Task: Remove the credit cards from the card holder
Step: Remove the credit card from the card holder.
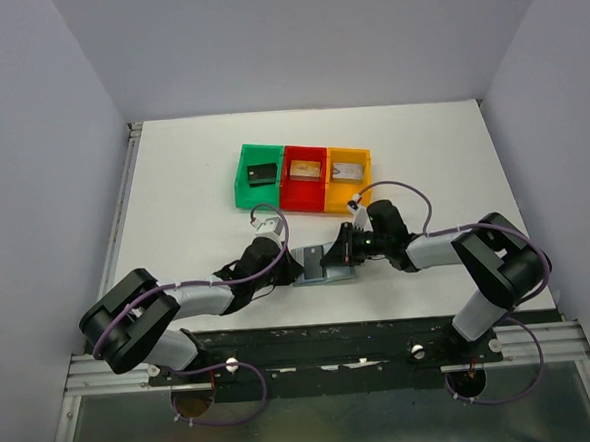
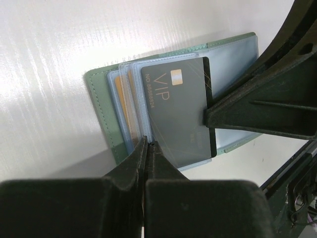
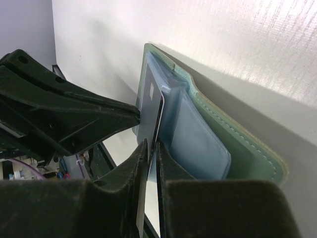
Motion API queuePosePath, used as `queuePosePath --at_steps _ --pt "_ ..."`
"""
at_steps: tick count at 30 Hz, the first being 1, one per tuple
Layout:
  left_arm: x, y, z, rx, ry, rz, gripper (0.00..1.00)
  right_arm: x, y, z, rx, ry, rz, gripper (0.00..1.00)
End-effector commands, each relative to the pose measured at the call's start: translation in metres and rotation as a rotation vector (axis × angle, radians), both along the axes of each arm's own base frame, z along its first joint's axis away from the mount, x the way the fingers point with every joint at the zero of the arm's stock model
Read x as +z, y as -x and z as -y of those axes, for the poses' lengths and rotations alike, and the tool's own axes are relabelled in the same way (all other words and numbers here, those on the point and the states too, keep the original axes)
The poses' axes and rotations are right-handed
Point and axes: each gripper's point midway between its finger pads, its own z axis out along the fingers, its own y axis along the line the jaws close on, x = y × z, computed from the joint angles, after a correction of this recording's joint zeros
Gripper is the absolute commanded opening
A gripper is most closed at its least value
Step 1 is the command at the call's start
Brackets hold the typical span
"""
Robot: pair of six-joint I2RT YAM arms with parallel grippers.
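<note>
- The holder (image 2: 99, 101) lies open on the desk (image 1: 184, 208) between the two arms, just in front of the bins.
- The left tool (image 2: 147, 144) has its fingers drawn nearly together. They pinch the near edge of the holder at its blue sleeves (image 3: 198, 144), which looks like pinning it down.
- The right tool (image 3: 150, 148) is narrow and nips the edge of the grey card (image 2: 176, 111), which is marked VIP.
- That card stands partly out of its sleeve on the side facing the right tool. Its long axis runs across the line between the two tools.
- The coming pull should therefore go towards the right arm and away from the left tool. The right arm is the one placed to carry the card on.
- An orange card (image 2: 120, 99) sits in a sleeve farther back, so the job looks unfinished.
- The green bin (image 1: 242, 179) holds a black card (image 1: 263, 173).
- The red bin (image 1: 307, 201) holds a tan card (image 1: 307, 169).
- The yellow bin (image 1: 346, 203) holds a pale card (image 1: 347, 168).
</note>
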Motion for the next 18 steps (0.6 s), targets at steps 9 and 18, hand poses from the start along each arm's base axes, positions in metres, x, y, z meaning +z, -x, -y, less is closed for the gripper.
queuePosePath --at_steps 9,18 --pt "-0.0260 0.0094 -0.0220 0.040 -0.098 -0.048 0.00 0.0163 0.0095 -0.0008 0.057 -0.043 0.013 0.18" --pt "-0.0258 0.0080 -0.0220 0.038 -0.107 -0.046 0.00 0.0175 0.0095 0.0017 0.054 -0.047 0.015 0.10"
